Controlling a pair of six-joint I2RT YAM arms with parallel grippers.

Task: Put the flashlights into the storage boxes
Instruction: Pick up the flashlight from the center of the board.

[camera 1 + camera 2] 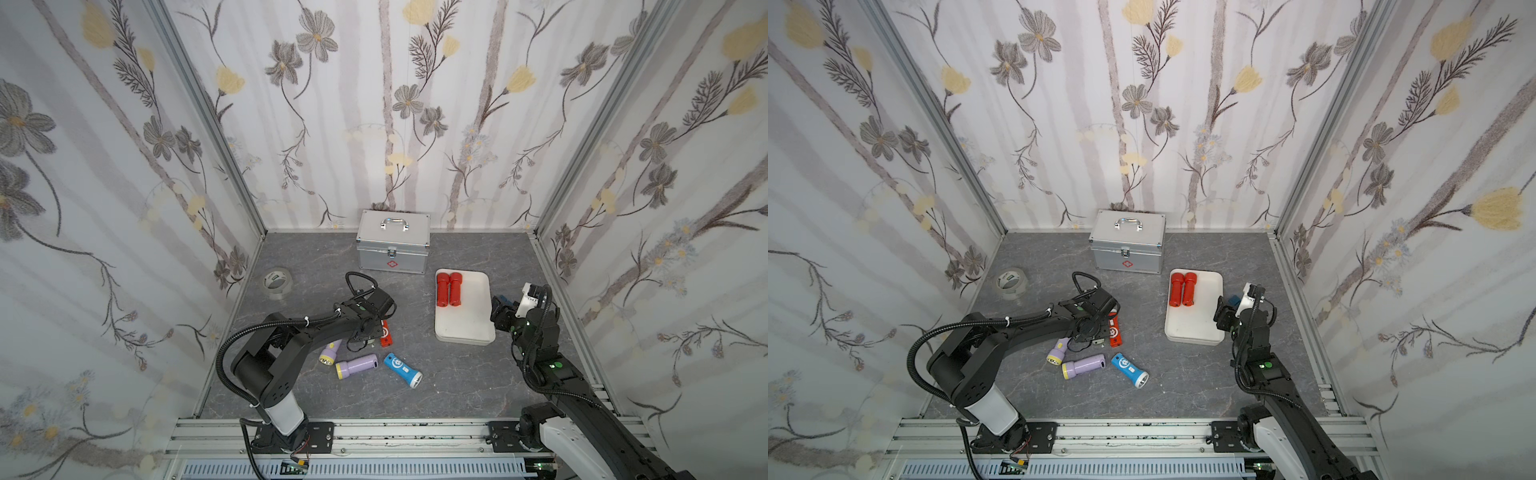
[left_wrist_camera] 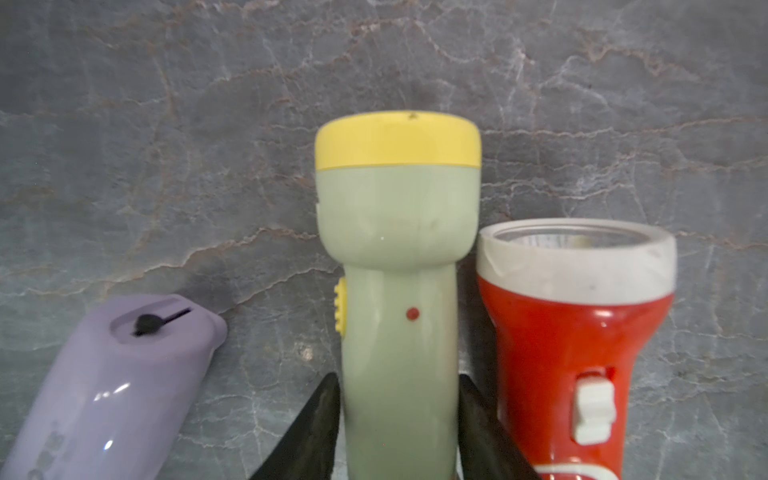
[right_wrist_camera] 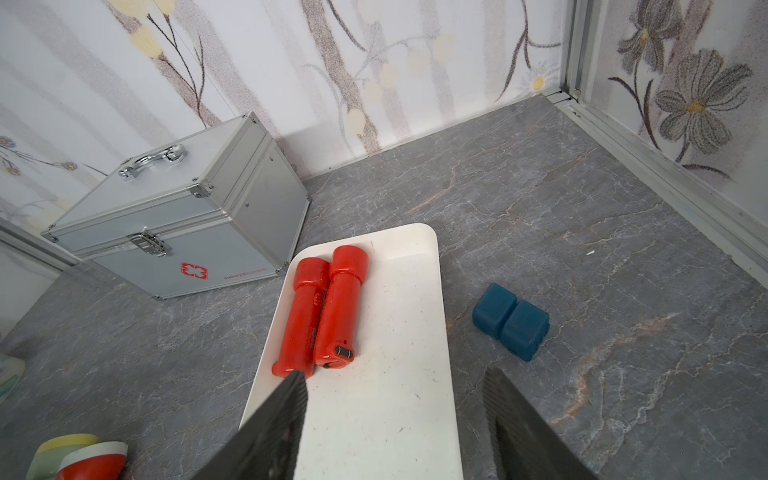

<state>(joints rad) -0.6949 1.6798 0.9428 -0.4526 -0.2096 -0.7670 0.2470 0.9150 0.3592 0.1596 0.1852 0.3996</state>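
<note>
Left gripper (image 2: 399,386): jaws closing on the pale green flashlight (image 2: 397,232) by its slim handle, likely the easiest hold. It lies flat on the table (image 2: 166,166), left of centre. Right gripper (image 3: 395,374): jaws open, empty, over the white tray (image 3: 386,415), which holds two red flashlights (image 3: 324,307), right side.

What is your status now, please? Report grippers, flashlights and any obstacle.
Left gripper closing on pale green flashlight. Right gripper open, empty, over white tray. Two red flashlights in tray. White-rimmed red flashlight close beside green one.
</note>
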